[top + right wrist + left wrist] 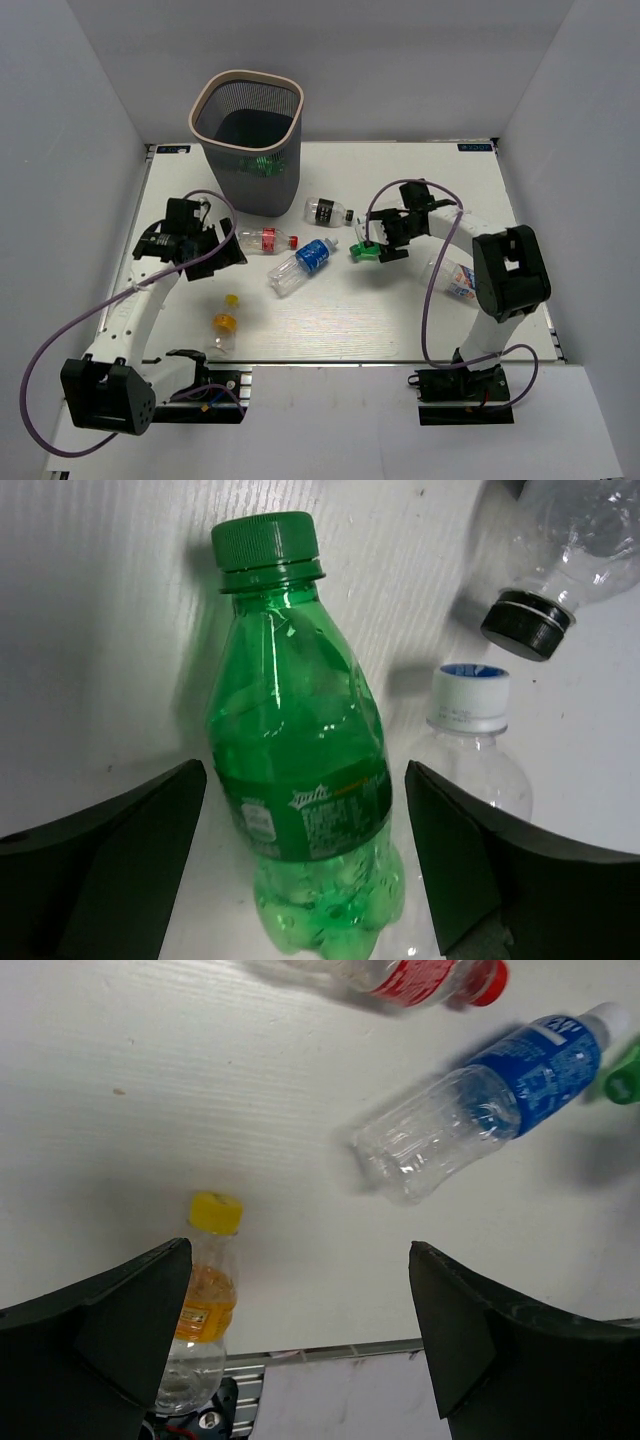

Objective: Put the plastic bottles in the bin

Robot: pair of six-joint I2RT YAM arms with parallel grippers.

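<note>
The bin (205, 96) stands at the back left, with a green bottle (265, 163) showing through its mesh. Loose bottles lie on the table: black-label (328, 211), red-label (265, 240), blue-label (303, 265), yellow-cap (226, 322) and one by the right arm (455, 280). My right gripper (372, 248) is open, its jaws either side of a green bottle (295, 780) with gaps on both sides. My left gripper (232, 255) is open and empty, above the table between the yellow-cap bottle (205, 1290) and the blue-label bottle (490, 1110).
In the right wrist view a white-capped bottle neck (468, 730) and a black cap (528, 625) lie close to the green bottle. Grey walls enclose the table. The metal front edge (330, 1350) shows below the left gripper.
</note>
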